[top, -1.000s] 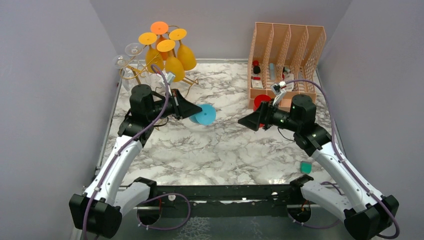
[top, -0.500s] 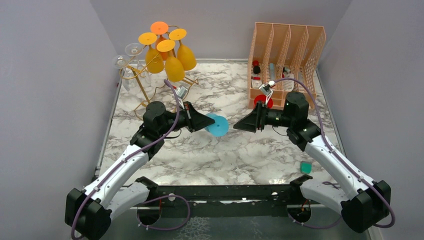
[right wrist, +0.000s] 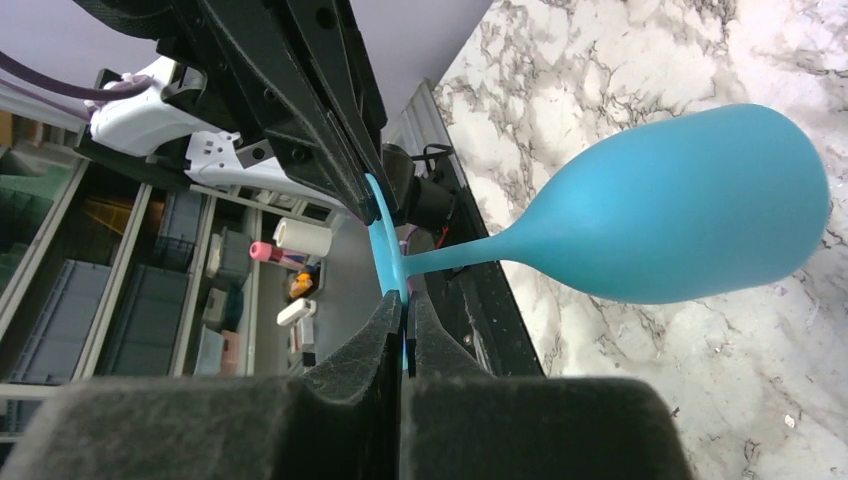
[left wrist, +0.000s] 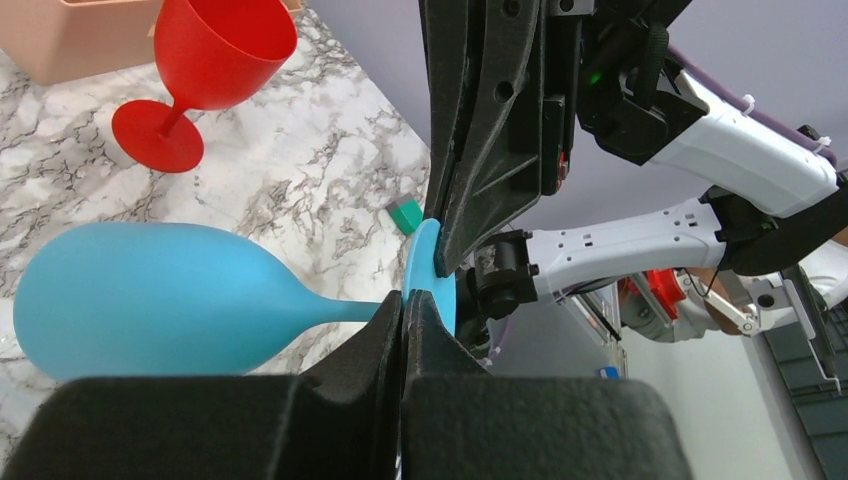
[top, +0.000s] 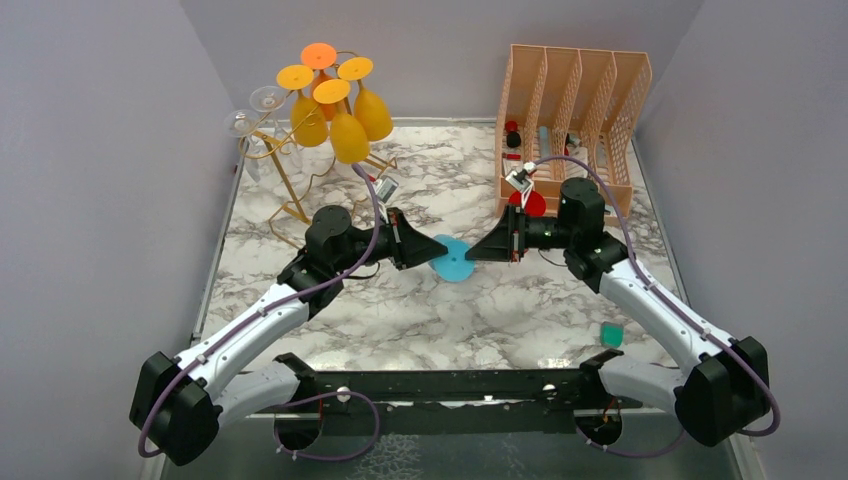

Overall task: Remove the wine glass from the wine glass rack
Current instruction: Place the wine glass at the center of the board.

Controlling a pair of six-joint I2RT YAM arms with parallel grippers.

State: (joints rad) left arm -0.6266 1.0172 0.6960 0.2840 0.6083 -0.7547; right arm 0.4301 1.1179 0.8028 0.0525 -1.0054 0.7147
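Left hand [left wrist: 401, 312] is clamped on the foot of the blue wine glass [left wrist: 150, 300], which hangs upside down over the middle of the table [top: 420, 320], well clear of the gold wine glass rack [top: 288, 185]. It looks like light, stiff, slick plastic to me, so you want the foot, not the bowl. Your right hand [right wrist: 403, 318] is pinched shut on the foot's rim. Both arms reach in level, tips nearly meeting.

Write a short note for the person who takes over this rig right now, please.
Left gripper shut on the edge of the blue wine glass's foot. Right gripper shut on the edge of its foot. The glass hangs upside down between them, away from the wine glass rack at back left. Done: glass is off the rack. To do, probably: one gripper releases, the other sets it down.
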